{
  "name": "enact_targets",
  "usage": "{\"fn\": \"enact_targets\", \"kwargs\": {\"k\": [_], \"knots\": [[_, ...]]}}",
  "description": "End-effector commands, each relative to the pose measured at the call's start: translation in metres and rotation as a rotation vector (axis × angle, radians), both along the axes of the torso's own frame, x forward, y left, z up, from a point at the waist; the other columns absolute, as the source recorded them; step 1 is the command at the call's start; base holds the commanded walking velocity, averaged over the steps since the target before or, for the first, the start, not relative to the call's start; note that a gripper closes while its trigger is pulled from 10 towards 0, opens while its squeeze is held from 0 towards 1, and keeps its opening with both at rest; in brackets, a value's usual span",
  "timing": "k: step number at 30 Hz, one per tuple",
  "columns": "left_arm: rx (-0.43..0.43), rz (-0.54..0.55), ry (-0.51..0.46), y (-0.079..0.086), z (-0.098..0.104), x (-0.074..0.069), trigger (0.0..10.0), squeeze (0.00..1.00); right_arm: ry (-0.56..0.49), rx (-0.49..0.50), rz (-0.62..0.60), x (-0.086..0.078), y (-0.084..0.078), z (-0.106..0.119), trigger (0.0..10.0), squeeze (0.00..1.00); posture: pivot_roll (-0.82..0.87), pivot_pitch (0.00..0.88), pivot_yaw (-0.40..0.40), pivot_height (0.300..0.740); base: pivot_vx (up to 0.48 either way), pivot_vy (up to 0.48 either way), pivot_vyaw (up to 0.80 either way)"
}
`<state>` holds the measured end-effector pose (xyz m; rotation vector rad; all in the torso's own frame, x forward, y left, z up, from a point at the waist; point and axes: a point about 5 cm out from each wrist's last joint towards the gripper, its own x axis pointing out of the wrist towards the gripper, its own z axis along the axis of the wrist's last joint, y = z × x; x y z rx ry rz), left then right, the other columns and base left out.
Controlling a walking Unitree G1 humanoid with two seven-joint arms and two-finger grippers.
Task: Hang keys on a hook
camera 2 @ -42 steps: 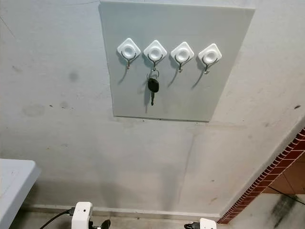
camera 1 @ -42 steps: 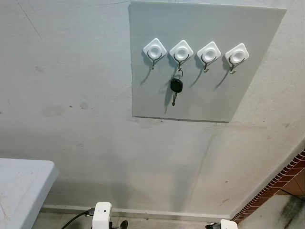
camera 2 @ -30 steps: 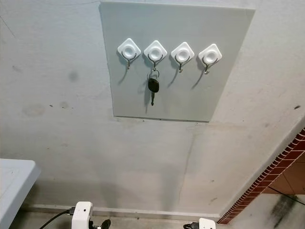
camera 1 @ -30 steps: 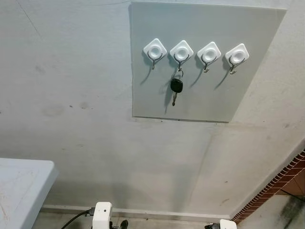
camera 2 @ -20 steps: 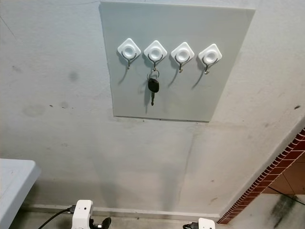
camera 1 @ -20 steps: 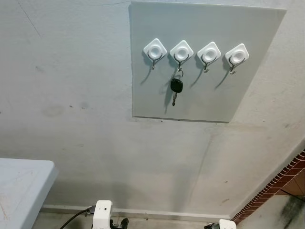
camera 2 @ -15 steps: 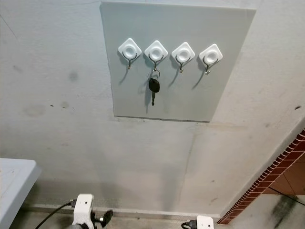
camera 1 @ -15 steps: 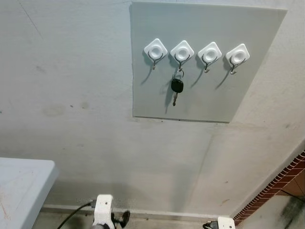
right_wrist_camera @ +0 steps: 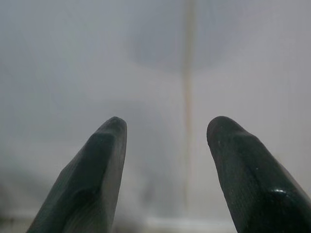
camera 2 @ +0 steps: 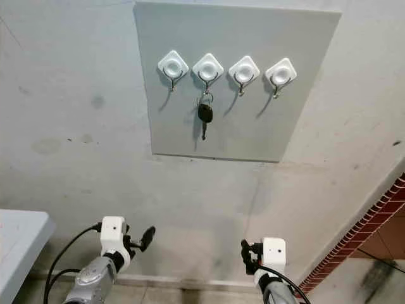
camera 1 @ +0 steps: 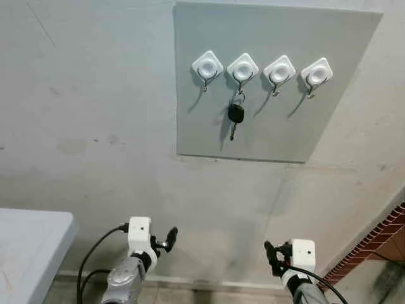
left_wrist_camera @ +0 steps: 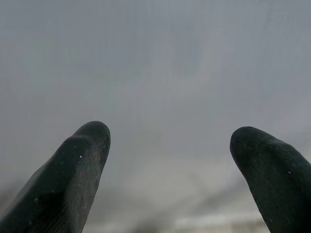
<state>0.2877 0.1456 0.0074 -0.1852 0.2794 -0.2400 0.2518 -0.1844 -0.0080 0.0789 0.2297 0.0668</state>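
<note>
A black key (camera 1: 235, 114) hangs by its ring from the second white hook from the left (camera 1: 242, 66). That hook is one of several in a row on a grey panel (camera 1: 278, 136) fixed to the wall. The other hooks, such as the leftmost hook (camera 1: 207, 64), are bare. My left gripper (camera 1: 169, 237) is low down, well below and left of the panel. In the left wrist view this gripper (left_wrist_camera: 170, 133) is open and holds nothing. My right gripper (camera 1: 269, 252) is low on the right, under the panel, and is likewise open and bare (right_wrist_camera: 169, 124).
A white table corner (camera 1: 31, 247) juts in at the lower left. A red brick edge (camera 1: 380, 240) runs along the lower right. A skirting strip (camera 1: 209, 282) lines the base of the grey wall. A black cable (camera 1: 95, 253) trails from the left wrist.
Both arms have risen from the bottom edge into fuller view, their grippers now pointing toward the wall. The key and hooks have stayed put.
</note>
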Motion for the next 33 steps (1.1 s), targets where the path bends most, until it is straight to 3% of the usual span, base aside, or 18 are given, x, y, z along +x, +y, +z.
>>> {"fn": "enact_targets", "kwargs": {"k": [1, 3, 4, 13, 19, 26, 33], "knots": [[0.003, -0.003, -0.091, 0.002, 0.015, 0.008, 10.0, 0.00, -0.091, -0.007, 0.028, 0.007, 0.004, 0.014, 10.0, 0.00, 0.02, 0.000, -0.008, 0.740, 0.000, 0.000, 0.00], [-0.002, 0.004, -0.140, 0.004, 0.022, 0.009, 10.0, 0.00, -0.144, -0.008, 0.047, 0.008, 0.007, 0.022, 10.0, 0.00, 0.02, 0.000, -0.007, 0.740, 0.000, 0.000, 0.00], [-0.003, 0.000, -0.216, 0.004, 0.033, 0.003, 10.0, 0.00, -0.221, -0.006, 0.068, 0.005, 0.011, 0.036, 10.0, 0.00, 0.02, 0.000, -0.008, 0.740, 0.000, 0.000, 0.00], [-0.021, -0.026, -0.313, 0.000, 0.053, -0.018, 10.0, 0.00, -0.323, -0.002, 0.086, -0.011, 0.012, 0.065, 10.0, 0.00, 0.02, 0.000, -0.012, 0.740, 0.000, 0.000, 0.00], [-0.044, 0.022, -0.382, 0.003, 0.086, -0.019, 10.0, 0.00, -0.433, 0.015, 0.053, -0.011, 0.008, 0.110, 10.0, 0.00, 0.02, 0.000, -0.012, 0.740, 0.000, 0.000, 0.00], [-0.053, 0.053, -0.411, 0.007, 0.104, -0.025, 10.0, 0.00, -0.451, 0.009, 0.038, -0.014, 0.008, 0.127, 10.0, 0.00, 0.01, 0.000, -0.005, 0.740, 0.000, 0.000, 0.00], [-0.100, 0.082, -0.425, 0.019, 0.121, -0.024, 10.0, 0.00, -0.445, -0.011, -0.031, -0.017, -0.005, 0.137, 10.0, 0.00, 0.01, 0.000, -0.011, 0.740, 0.000, 0.000, 0.11]]}}
